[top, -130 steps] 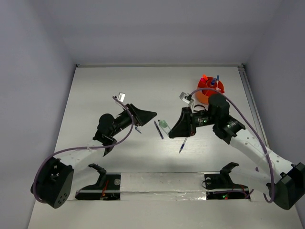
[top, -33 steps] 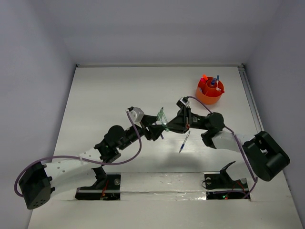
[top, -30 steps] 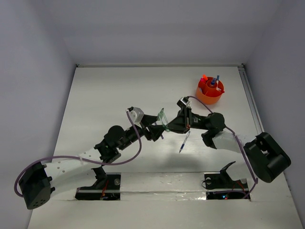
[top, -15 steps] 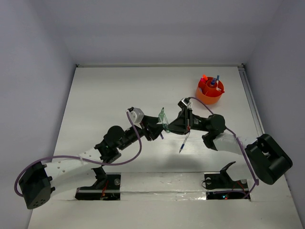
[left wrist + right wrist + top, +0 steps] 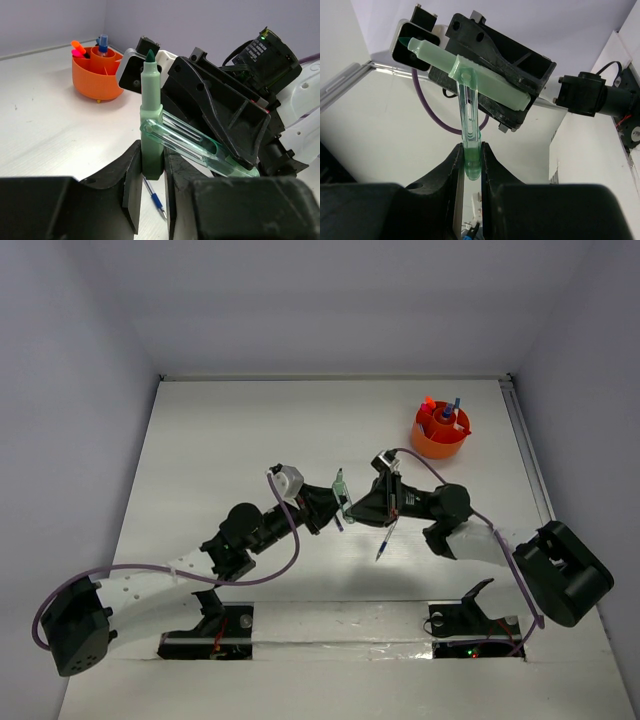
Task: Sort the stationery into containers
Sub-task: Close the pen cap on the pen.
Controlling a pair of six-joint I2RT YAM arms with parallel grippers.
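**While two grippers share one marker, the cup waits**

Because the pale green marker (image 5: pixel 150 107) shows a bare dark-green tip, the hold looks set up for capping rather than carrying. The left gripper (image 5: pixel 151 172) is clamped on the lower end of the barrel and holds it upright, with the tip up and free. The right gripper (image 5: pixel 471 162) pinches the far end of the clear green cap (image 5: pixel 200 147), which slants in from the side and touches the barrel below the tip — not over it. Marker and cap hang above the table (image 5: pixel 230 440), between the two arms and well apart from the orange cup (image 5: pixel 441 432), which already holds several pens. A blue pen (image 5: pixel 386 538) lies on the table beside the right gripper — probably a later pick. As I judge it, the cap goes on before the marker travels to the cup.
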